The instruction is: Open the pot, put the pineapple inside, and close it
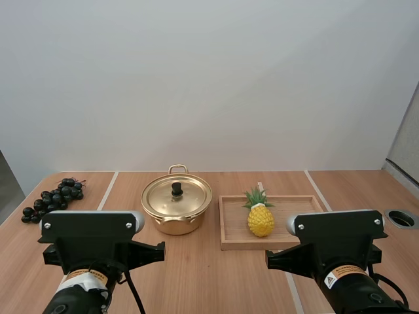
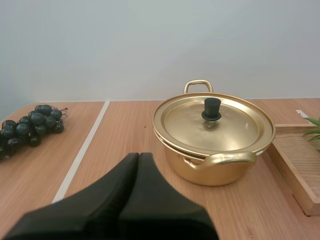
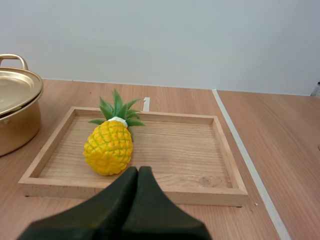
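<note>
A gold pot stands mid-table with its lid on, a black knob at the lid's centre. The left wrist view takes in the pot and knob just ahead of my left gripper, whose fingers lie together as one dark wedge. A yellow pineapple with green leaves lies in a wooden tray right of the pot. My right gripper, shut on nothing, sits just short of the tray's near rim, with the pineapple beyond it.
A bunch of dark grapes lies at the table's far left, and shows beside the pot in the left wrist view as grapes. Pale seams run across the tabletop. A round grommet hole sits near the right edge.
</note>
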